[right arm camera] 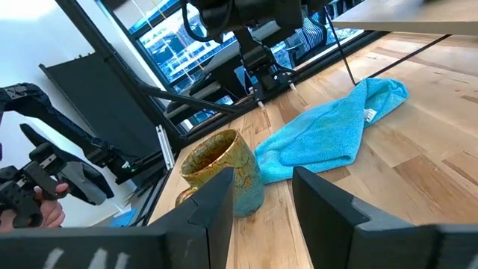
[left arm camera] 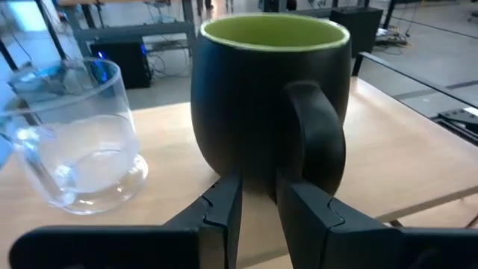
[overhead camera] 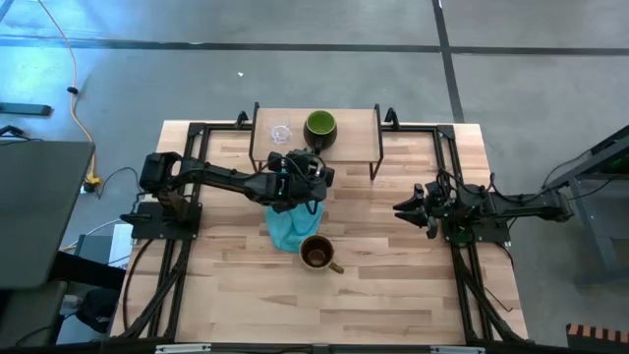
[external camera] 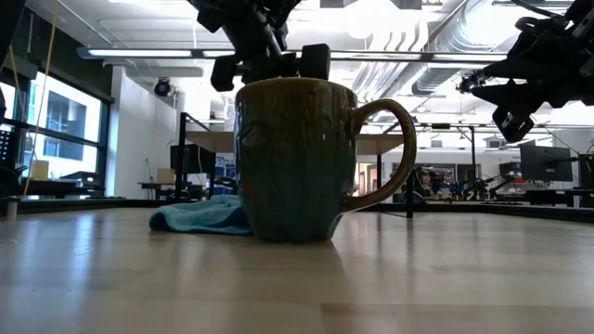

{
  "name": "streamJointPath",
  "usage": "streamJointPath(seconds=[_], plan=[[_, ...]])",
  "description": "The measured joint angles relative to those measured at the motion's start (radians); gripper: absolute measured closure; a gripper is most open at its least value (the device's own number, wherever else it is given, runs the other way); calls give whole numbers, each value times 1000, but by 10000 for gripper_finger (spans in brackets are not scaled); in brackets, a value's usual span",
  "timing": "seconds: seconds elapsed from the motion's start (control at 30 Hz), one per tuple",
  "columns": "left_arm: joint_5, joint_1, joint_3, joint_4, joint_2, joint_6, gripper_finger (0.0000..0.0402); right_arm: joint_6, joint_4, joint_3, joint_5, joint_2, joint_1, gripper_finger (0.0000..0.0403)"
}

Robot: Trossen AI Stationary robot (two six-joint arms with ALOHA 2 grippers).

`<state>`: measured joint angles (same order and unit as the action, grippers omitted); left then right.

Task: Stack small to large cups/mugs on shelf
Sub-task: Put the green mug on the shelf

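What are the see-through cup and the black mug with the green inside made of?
The see-through cup looks like clear glass: you can see the shelf through it, and its thick base glints. The black mug is probably glazed ceramic: thick walls, a smooth matte dark outside and a shinier green inside. The shelf they stand on looks like pale wood, with visible grain.

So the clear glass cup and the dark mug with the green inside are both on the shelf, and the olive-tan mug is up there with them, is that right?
Not quite. The clear glass cup and the dark mug do stand on the shelf, but the olive-tan mug is not with them: the high view shows it down on the table, beside the teal cloth.
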<state>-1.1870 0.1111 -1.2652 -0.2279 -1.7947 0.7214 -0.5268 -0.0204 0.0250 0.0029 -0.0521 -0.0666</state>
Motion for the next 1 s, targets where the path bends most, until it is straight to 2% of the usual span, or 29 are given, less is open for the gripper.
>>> streamJointPath(seconds=[1.0], plan=[[50,0,0,32,0,19,328,3,1,-1,0,0,0,275]])
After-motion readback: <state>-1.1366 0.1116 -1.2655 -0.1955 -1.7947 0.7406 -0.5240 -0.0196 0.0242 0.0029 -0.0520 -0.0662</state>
